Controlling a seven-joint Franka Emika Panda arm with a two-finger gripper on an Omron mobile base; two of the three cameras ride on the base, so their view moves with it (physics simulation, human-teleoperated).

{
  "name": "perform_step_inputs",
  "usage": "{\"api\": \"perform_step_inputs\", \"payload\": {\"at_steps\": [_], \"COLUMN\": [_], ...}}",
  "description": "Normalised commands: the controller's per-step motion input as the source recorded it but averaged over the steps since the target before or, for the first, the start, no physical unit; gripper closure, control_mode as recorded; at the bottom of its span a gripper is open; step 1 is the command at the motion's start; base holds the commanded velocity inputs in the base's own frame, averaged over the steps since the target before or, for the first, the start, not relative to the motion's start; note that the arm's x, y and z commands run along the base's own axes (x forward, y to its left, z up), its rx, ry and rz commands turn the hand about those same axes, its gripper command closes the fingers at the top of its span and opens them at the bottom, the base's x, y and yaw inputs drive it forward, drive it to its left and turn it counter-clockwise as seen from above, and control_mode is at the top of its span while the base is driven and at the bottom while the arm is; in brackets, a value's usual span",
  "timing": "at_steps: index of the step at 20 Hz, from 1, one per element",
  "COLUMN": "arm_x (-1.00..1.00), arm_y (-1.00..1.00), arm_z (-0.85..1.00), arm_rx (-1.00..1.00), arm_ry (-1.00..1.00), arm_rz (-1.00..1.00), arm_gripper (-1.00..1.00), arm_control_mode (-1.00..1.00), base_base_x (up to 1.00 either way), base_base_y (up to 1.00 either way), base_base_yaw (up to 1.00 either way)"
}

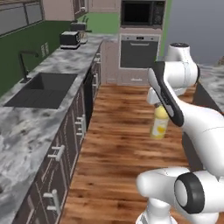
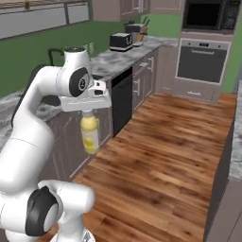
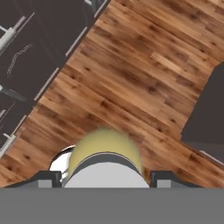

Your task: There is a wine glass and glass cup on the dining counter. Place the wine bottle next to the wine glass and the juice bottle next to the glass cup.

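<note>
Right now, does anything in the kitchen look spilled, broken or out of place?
Nothing stands out. The gripper holds the yellow juice bottle upright by its top, hanging above the wooden floor. No spill shows.

The left base view looks forward and down from behind the arm, along the marbled worktop (image 1: 30, 127) with its sink (image 1: 41, 89) on the left, toward the far oven (image 1: 139, 51). The right base view faces the same way from the other side, sharing the wooden floor (image 2: 175, 151), oven (image 2: 203, 61) and toaster (image 2: 121, 41). The hand view looks straight down, very near the juice bottle (image 3: 105, 153), onto the same floor (image 3: 144, 78) and cabinet fronts (image 3: 30, 57).
</note>
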Motion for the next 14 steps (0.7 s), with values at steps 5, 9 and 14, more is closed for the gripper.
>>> {"api": "perform_step_inputs", "payload": {"at_steps": [5, 9, 14], "arm_x": [0.00, 0.00, 0.00], "arm_y": [0.00, 0.00, 0.00], "arm_z": [0.00, 0.00, 0.00], "arm_rx": [0.00, 0.00, 0.00], "arm_ry": [0.00, 0.00, 0.00], "arm_rz": [0.00, 0.00, 0.00], "arm_gripper": [1.00, 1.00, 1.00], "arm_control_mode": [1.00, 1.00, 1.00], "base_base_x": [0.68, 0.91, 0.94], "base_base_y": [0.02, 0.07, 0.06], "base_base_yaw": [-0.34, -0.11, -0.01]}}
